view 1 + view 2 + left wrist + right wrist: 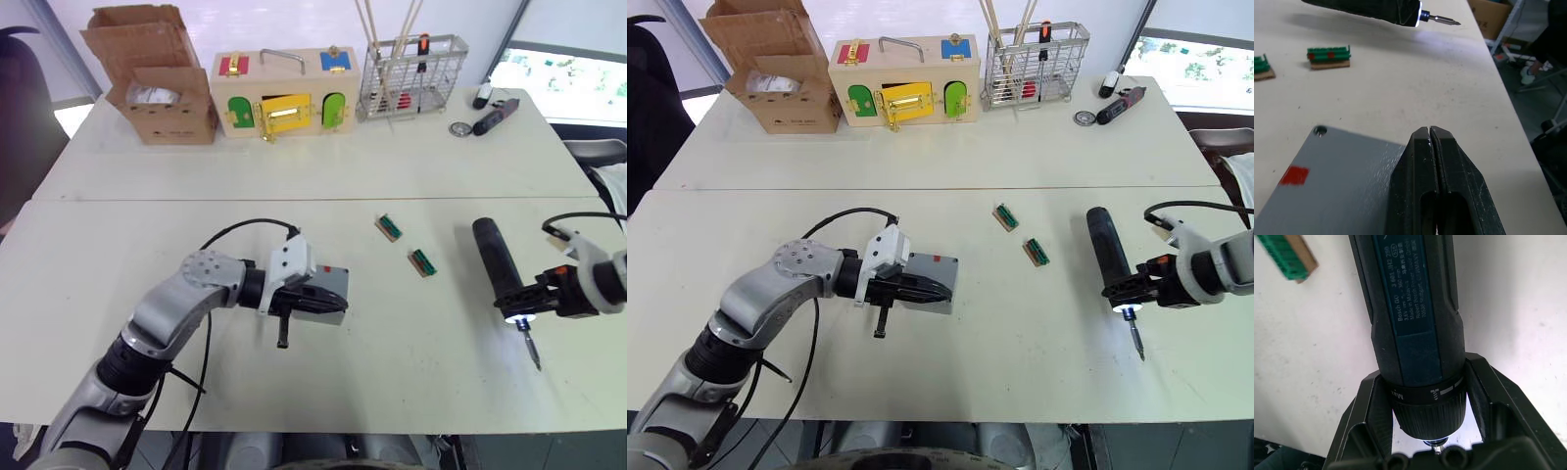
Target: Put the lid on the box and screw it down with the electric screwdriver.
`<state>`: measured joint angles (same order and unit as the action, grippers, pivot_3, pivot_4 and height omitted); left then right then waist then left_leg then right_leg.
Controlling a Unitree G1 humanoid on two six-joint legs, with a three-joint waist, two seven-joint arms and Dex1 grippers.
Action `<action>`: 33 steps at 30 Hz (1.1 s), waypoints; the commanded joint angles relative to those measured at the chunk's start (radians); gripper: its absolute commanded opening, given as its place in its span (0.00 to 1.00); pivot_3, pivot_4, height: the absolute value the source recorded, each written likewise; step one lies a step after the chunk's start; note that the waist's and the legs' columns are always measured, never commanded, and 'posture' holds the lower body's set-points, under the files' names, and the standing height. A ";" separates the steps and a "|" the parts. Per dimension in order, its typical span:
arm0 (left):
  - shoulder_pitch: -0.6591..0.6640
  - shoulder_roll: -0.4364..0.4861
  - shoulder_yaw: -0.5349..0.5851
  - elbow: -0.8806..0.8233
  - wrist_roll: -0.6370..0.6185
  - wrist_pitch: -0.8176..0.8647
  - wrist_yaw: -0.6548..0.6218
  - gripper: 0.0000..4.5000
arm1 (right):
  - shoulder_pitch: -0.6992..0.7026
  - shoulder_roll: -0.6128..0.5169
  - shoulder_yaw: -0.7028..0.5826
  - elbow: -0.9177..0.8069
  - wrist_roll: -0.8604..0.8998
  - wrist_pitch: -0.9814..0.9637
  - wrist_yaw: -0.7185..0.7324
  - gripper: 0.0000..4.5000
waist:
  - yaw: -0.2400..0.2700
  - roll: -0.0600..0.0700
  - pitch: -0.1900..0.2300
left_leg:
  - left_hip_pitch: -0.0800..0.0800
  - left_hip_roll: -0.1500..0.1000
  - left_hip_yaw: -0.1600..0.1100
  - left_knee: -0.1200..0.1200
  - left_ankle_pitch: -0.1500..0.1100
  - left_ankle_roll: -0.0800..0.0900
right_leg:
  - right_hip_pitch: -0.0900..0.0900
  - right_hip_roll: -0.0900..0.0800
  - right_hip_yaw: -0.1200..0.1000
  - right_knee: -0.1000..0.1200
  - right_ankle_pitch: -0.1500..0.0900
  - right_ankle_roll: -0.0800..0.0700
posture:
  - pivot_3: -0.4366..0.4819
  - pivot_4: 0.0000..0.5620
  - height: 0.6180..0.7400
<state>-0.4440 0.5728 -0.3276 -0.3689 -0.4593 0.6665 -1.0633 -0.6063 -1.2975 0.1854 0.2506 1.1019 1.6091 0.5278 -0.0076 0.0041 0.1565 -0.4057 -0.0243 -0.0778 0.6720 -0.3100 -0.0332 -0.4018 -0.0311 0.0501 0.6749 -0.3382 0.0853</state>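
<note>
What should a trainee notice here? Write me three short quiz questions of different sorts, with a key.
1. True or false: the electric screwdriver lies loose on the table.
2. The left gripper, at the box, has its fingers: A) wide open, B) shut together, C) clamped on a pencil.
3. How many small green parts lie on the table between the box and the screwdriver?

Key: 1. False, the right gripper holds it near its lit tip. 2. B. 3. Two; the second is here.
</note>
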 commanded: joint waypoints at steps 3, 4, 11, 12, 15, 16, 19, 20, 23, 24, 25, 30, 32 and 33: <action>0.001 0.039 0.030 -0.054 -0.010 -0.003 0.001 0.00 | -0.037 0.009 0.000 -0.002 -0.060 0.005 0.033 0.69 | -0.001 0.000 0.000 | -0.002 0.000 0.000 0.002 0.000 0.000 | -0.002 0.000 0.000 0.002 0.000 0.000 | 0.48 0.27 1.00; 0.001 0.049 0.032 -0.055 -0.010 -0.004 -0.001 0.00 | -0.040 0.016 -0.003 -0.001 -0.071 0.005 0.036 0.76 | 0.000 0.000 0.000 | -0.002 0.000 0.000 0.004 -0.001 0.001 | -0.002 0.000 0.000 0.003 0.000 0.000 | 0.48 0.27 1.00; -0.017 0.090 0.059 -0.043 -0.022 -0.006 -0.015 0.00 | -0.054 0.047 -0.063 -0.012 -0.138 0.005 0.067 0.99 | 0.000 0.000 0.000 | -0.002 0.000 0.000 0.010 -0.001 0.002 | -0.001 0.000 0.000 0.008 0.000 0.000 | 0.48 0.27 1.00; -0.021 0.092 0.068 -0.034 -0.024 -0.006 -0.014 0.00 | -0.060 0.056 -0.083 -0.015 -0.156 0.005 0.065 0.99 | -0.001 0.000 0.000 | -0.002 0.000 0.000 0.010 -0.001 0.002 | -0.001 0.000 0.000 0.008 0.000 0.000 | 0.48 0.27 1.00; -0.038 0.091 0.120 0.005 -0.044 0.009 -0.002 0.00 | -0.074 0.077 -0.159 -0.038 -0.211 -0.071 0.057 0.99 | -0.001 0.000 0.000 | -0.002 0.000 0.000 0.010 -0.001 0.002 | -0.001 0.000 0.000 0.008 0.000 0.000 | 0.48 0.27 1.00; -0.038 0.089 0.157 0.023 -0.062 0.020 0.012 0.00 | -0.070 0.081 -0.194 -0.072 -0.228 -0.122 0.056 0.99 | -0.002 0.000 0.000 | -0.002 0.000 0.000 0.010 -0.001 0.002 | -0.001 0.000 -0.001 0.008 0.000 0.000 | 0.48 0.27 1.00; -0.022 0.098 0.270 0.077 -0.110 0.059 0.050 0.00 | -0.026 0.129 -0.361 -0.246 -0.192 -0.194 0.052 0.99 | -0.003 0.000 0.000 | -0.002 0.000 0.000 0.010 -0.001 0.002 | -0.002 0.000 0.000 0.008 0.000 0.000 | 0.48 0.27 1.00; -0.018 0.109 0.289 0.096 -0.111 0.065 0.053 0.00 | -0.004 0.164 -0.425 -0.315 -0.150 -0.188 0.052 0.99 | -0.005 0.000 0.000 | -0.002 0.000 -0.001 0.009 -0.001 0.002 | -0.002 0.001 -0.001 0.008 0.000 0.000 | 0.48 0.27 1.00; 0.007 0.146 0.309 0.135 -0.098 0.068 0.044 0.00 | 0.140 0.286 -0.538 -0.597 -0.025 -0.196 0.056 0.99 | -0.004 -0.002 -0.001 | -0.002 0.001 -0.002 0.009 -0.002 0.003 | -0.002 0.002 -0.001 0.009 0.000 0.000 | 0.48 0.27 1.00; 0.025 0.161 0.302 0.139 -0.089 0.067 0.037 0.00 | 0.216 0.319 -0.540 -0.712 0.005 -0.220 0.068 0.99 | -0.002 -0.002 -0.001 | -0.002 0.002 -0.003 0.009 -0.002 0.004 | -0.002 0.002 -0.002 0.009 0.000 0.000 | 0.48 0.27 1.00; 0.041 0.173 0.290 0.148 -0.077 0.063 0.032 0.00 | 0.279 0.350 -0.527 -0.803 0.022 -0.246 0.073 0.99 | 0.001 -0.002 -0.001 | -0.002 0.002 -0.003 0.009 -0.002 0.004 | -0.001 0.002 -0.002 0.009 0.000 0.000 | 0.48 0.27 1.00; 0.083 0.188 0.223 0.166 -0.026 0.040 0.022 0.00 | 0.450 0.430 -0.308 -0.991 -0.117 -0.402 0.057 0.99 | 0.004 -0.002 -0.001 | -0.003 -0.001 -0.003 0.012 -0.001 0.002 | 0.000 -0.001 -0.002 0.009 0.000 0.000 | 0.48 0.27 1.00; 0.088 0.163 0.212 0.169 -0.021 0.045 0.041 0.00 | 0.463 0.457 -0.228 -0.988 -0.185 -0.456 0.040 0.99 | 0.005 -0.003 -0.001 | -0.001 -0.001 -0.003 0.013 0.000 0.001 | 0.003 -0.001 -0.002 0.008 0.001 0.002 | 0.48 0.27 1.00; 0.091 0.147 0.200 0.171 -0.009 0.040 0.052 0.00 | 0.458 0.472 -0.177 -0.974 -0.236 -0.486 0.027 0.99 | 0.004 -0.003 -0.001 | 0.001 -0.001 -0.003 0.013 0.000 0.001 | 0.005 -0.001 -0.002 0.008 0.001 0.002 | 0.48 0.27 1.00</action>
<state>-0.3500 0.7306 -0.1140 -0.1871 -0.4790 0.7220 -1.0250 -0.1405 -0.8359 -0.0378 -0.7191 0.9259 1.1774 0.5697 -0.0039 0.0014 0.1555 -0.4026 -0.0257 -0.0814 0.6846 -0.3105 -0.0324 -0.3956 -0.0322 0.0483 0.6830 -0.3372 0.0871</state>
